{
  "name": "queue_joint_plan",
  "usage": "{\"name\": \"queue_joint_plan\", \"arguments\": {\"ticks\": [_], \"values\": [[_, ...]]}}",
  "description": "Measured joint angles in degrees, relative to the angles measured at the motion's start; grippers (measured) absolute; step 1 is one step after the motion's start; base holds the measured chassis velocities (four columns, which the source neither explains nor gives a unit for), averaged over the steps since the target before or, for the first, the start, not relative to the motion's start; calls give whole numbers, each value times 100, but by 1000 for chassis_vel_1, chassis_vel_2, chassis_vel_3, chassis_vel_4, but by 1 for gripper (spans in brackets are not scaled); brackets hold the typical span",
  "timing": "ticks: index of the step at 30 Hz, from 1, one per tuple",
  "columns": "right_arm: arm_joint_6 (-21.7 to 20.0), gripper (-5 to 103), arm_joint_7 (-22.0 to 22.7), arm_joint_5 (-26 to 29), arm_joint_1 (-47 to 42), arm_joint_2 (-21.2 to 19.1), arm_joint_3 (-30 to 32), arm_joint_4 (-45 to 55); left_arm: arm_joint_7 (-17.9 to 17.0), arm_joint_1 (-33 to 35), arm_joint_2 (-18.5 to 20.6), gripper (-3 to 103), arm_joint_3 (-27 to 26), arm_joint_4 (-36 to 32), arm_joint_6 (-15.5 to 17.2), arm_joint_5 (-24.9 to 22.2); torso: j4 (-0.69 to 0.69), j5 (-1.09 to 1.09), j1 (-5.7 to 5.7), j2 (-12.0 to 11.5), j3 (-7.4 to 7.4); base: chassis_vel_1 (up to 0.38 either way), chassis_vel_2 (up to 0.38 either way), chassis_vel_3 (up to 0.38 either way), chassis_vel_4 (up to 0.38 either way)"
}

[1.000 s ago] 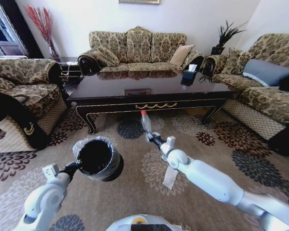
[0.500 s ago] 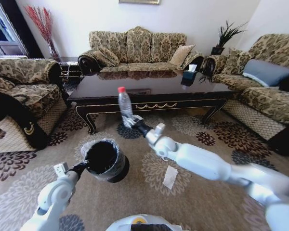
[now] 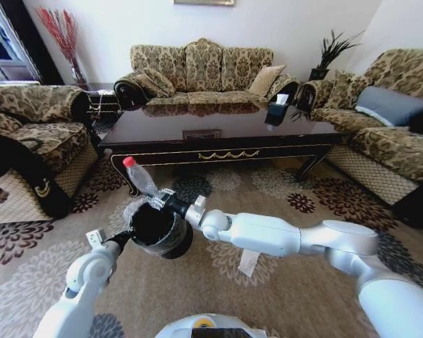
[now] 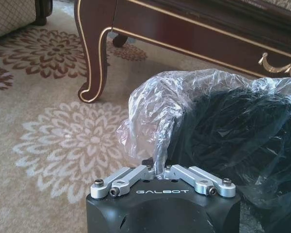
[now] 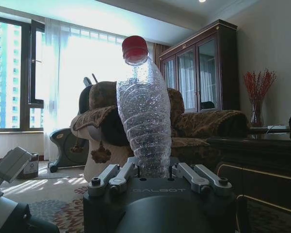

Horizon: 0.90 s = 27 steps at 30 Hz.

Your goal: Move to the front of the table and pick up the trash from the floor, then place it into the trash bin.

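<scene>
A slim clear bottle (image 3: 141, 177) with a red cap tilts above the rim of the black trash bin (image 3: 157, 231), whose mouth carries a crinkled clear liner. A white paper scrap (image 3: 248, 262) lies on the carpet. Behind stands the glossy dark coffee table (image 3: 218, 134).

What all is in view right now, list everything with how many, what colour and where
bottle: one, clear with red cap, tilted over the bin's rim, held by its base
trash bin: one, black with clear liner, off the carpet, held at its rim
paper scrap: one, white, on the carpet below the right arm
table: one, dark glossy brown with gold trim, beyond the bin
sofas: three, floral beige-brown, around the table
tissue box: one, dark, on the table's right end
vase of red stems: one, far left corner
left end effector: shut on the liner rim
right end effector: shut on the bottle's base
</scene>
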Motion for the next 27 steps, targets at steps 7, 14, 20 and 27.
{"name": "queue_joint_plan", "arguments": {"ticks": [7, 14, 20, 27], "values": [[29, 28, -61, -214, -168, -165, -39, -114, -8, 6, 4, 3, -35, -135, 15, -45, 0, 1, 0, 0, 0, 0, 0, 0, 0], [40, 55, -75, -257, -160, -437, -1, 90, -8, 62, 18, 3, -80, -163, 18, -41, 0, 1, 0, 0, 0, 0, 0, 0, 0], [44, 77, -74, -255, -61, -678, 39, 368, -6, 126, 47, 3, -183, -143, 18, -31, 0, 1, 0, 0, -1, 0, 0, 0, 0], [44, 97, -73, -272, -49, -839, 56, 551, 1, 261, 60, 3, -371, -235, 19, -30, 0, 1, 0, 0, -1, 0, 0, 0, 0]]}}
